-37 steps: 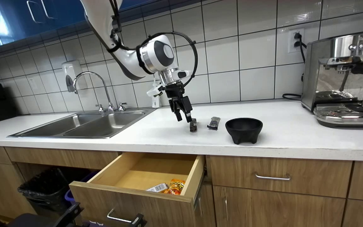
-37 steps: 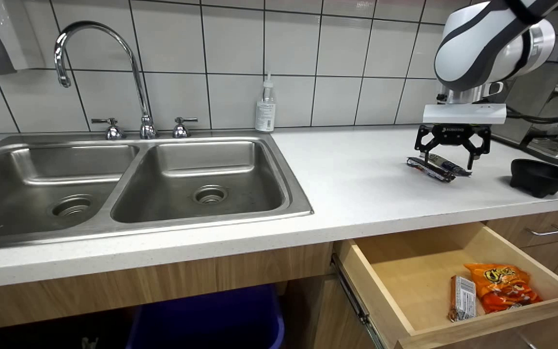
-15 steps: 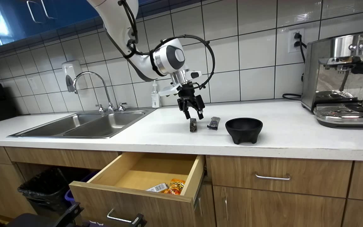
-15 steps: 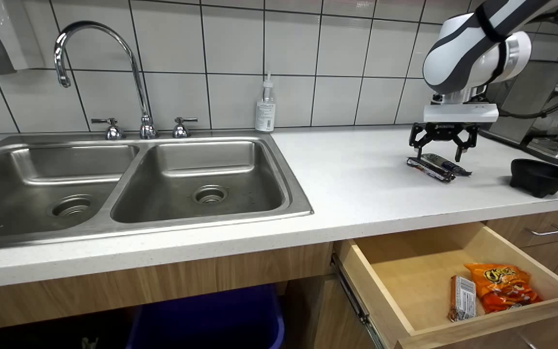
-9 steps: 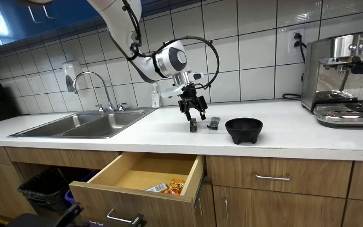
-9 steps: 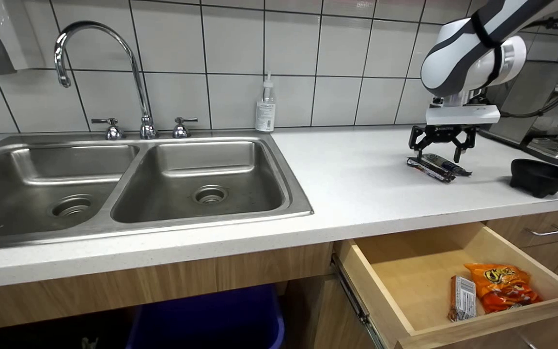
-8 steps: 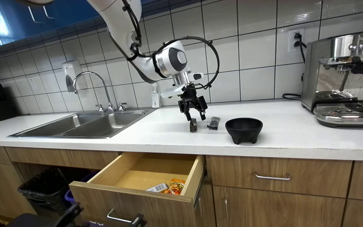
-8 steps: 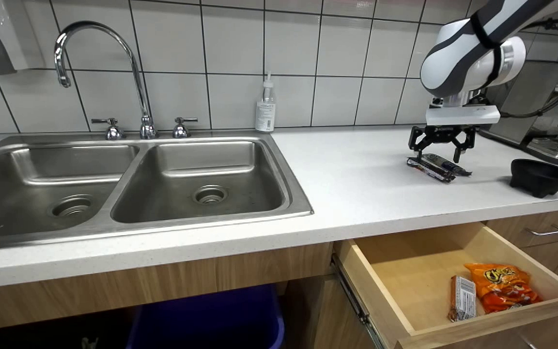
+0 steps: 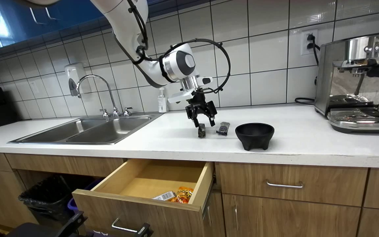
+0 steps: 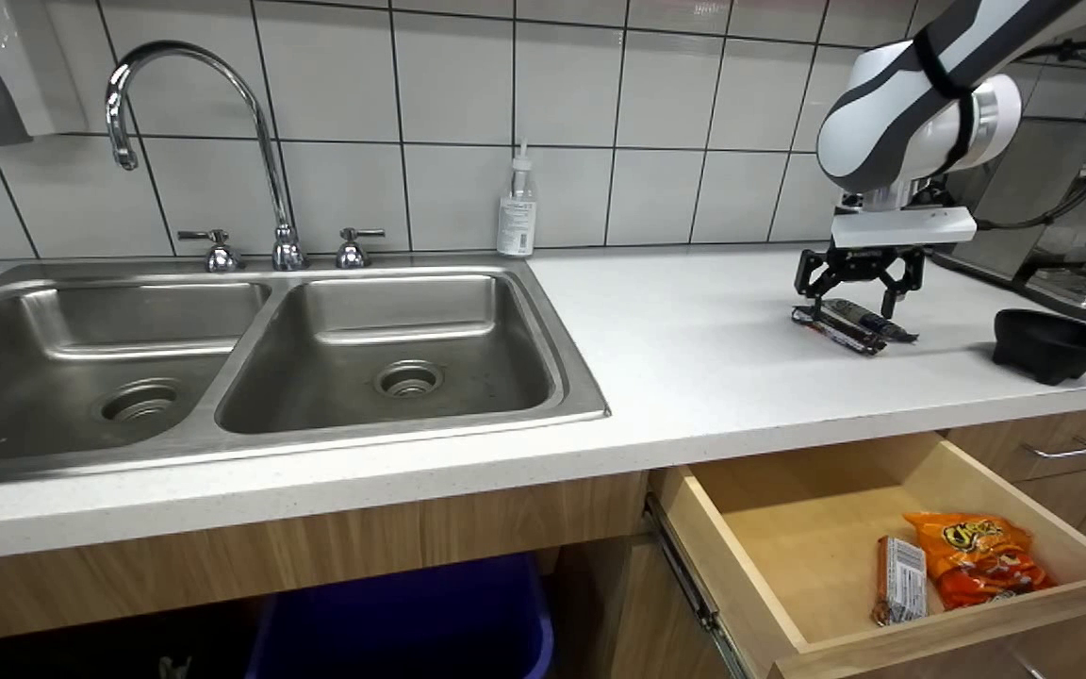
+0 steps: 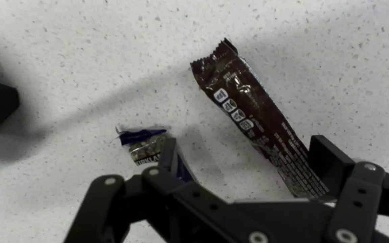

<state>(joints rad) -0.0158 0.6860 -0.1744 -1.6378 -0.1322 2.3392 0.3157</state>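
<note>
In the wrist view a dark brown wrapped bar (image 11: 248, 104) lies slanting on the speckled white counter. To its left lies a purple-ended bar (image 11: 147, 145) with a see-through wrapper, partly hidden by one finger (image 11: 168, 155). My gripper (image 11: 243, 148) stands open just above them, nothing clasped. The far finger (image 11: 331, 158) is beside the lower end of the brown bar; whether they touch I cannot tell. In both exterior views the gripper (image 9: 204, 125) hovers low over the brown bar (image 9: 202, 131), the purple-ended bar (image 9: 223, 128) being closer to the bowl.
A black footed bowl (image 9: 254, 136) stands by the bars, a coffee machine (image 9: 357, 85) farther right. Below the counter a drawer (image 9: 140, 210) is pulled out, holding an orange snack bag (image 10: 977, 556) and a bar (image 10: 903, 577). A sink (image 10: 449, 330) and bottle (image 10: 517, 224) are leftward.
Over the past couple of seconds my gripper has shifted and turned a little above the bars. During the last half second it is nearly still. The bars and bowl have not moved.
</note>
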